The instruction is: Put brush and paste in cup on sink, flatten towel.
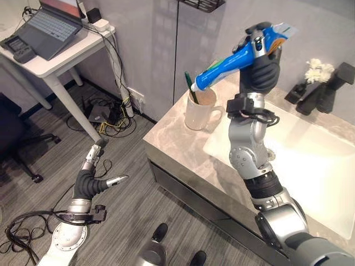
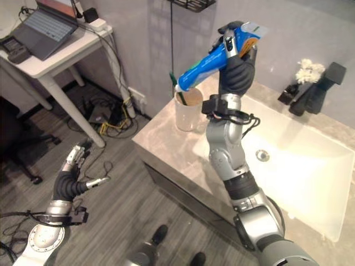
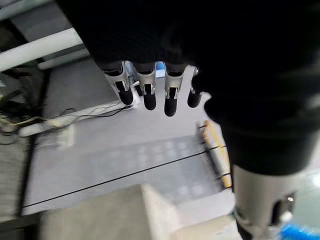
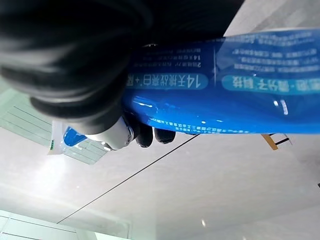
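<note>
Nearest to us, low at the left, we see the left robot hand (image 1: 94,180) hanging over the grey plank floor (image 1: 127,210), its fingers relaxed and straight, holding nothing. Past it we come to the marble worktop (image 1: 172,138) with its white sink basin (image 1: 316,166). Our right robot hand (image 1: 260,58) is raised above the worktop, fingers clenched round the blue toothpaste tube (image 1: 236,61) (the right wrist view shows the tube (image 4: 225,90) pressed under the dark-tipped fingers). We see the tube tilted, its white cap end dipping at the rim of the white cup (image 1: 199,111), which stands on the worktop near the basin's left corner. A green toothbrush (image 1: 189,86) already stands upright in that cup, just beside the cap. Farther back, a black faucet (image 1: 324,88) rises behind the basin, with something white and fluffy (image 1: 319,69) beside it. At the far left a white desk (image 1: 55,58) carries a laptop (image 1: 47,27).
</note>
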### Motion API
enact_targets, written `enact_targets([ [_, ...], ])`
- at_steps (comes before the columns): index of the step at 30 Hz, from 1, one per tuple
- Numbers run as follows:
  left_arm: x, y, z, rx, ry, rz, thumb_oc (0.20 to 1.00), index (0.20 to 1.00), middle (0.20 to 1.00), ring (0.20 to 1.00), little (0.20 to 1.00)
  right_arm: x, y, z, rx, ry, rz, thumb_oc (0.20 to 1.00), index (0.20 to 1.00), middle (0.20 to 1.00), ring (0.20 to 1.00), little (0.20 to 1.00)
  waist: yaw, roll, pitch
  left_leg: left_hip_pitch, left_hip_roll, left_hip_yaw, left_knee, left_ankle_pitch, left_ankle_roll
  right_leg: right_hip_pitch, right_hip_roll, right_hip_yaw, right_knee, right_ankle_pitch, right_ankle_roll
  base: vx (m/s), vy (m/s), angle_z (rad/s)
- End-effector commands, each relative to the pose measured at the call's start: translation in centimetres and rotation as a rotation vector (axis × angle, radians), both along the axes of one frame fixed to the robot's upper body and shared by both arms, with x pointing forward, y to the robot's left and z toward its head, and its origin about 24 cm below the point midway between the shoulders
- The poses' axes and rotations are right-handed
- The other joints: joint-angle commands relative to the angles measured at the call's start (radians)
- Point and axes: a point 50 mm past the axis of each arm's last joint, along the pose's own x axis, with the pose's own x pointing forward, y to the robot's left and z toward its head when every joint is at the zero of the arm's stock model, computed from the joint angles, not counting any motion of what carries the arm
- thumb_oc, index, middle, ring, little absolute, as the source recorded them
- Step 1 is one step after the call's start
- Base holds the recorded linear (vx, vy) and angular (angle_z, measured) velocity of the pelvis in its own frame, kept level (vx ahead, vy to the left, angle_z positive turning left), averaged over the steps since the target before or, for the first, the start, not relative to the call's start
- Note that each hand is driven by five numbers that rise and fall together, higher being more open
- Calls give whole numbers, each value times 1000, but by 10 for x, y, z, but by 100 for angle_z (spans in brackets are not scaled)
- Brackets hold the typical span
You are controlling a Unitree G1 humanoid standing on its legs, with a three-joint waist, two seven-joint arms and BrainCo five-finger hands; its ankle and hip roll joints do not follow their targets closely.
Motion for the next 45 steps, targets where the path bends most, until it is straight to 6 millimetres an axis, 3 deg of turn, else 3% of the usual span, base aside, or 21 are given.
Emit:
enact_targets([
  [1, -4, -4, 0, 72, 34, -93, 1000, 1000, 1000, 1000, 1000, -8, -1, 34, -28, -157, -42, 200, 200, 200, 200, 200, -3, -42, -69, -30, 12, 18, 1, -4, 16, 30, -108, 2, 3, 31, 68, 0, 0, 0],
  [7, -9, 8, -30, 123, 191, -60, 1000, 1000, 1000, 1000, 1000, -6, 2, 33, -68, -147, -53, 200, 200, 200, 200, 200, -5, -49, -60, -34, 11, 24, 1, -4, 19, 20, -108, 9, 3, 34, 71, 0, 0, 0],
  [14, -15, 10, -50, 140, 287, -61, 1000, 1000, 1000, 1000, 1000, 0, 2, 32, -88, -122, -68, 200, 200, 200, 200, 200, -17, -57, -58, -32, 15, 34, 0, -7, 23, 12, -105, 24, 3, 36, 71, -3, 5, -3],
  [31, -15, 8, -56, 116, 306, -54, 1000, 1000, 1000, 1000, 1000, 10, 5, 32, -153, -83, -106, 200, 200, 200, 200, 200, -39, -55, -51, -32, 19, 50, 0, -9, 26, -5, -99, 46, 3, 40, 70, -3, 3, -6],
  [45, -14, 7, -54, 113, 298, -62, 1000, 1000, 1000, 1000, 1000, 11, 14, 41, -238, -111, -122, 200, 200, 200, 200, 200, -38, -72, -40, -40, 23, 46, 0, -8, 26, -15, -95, 46, 3, 41, 70, -1, -1, -1],
])
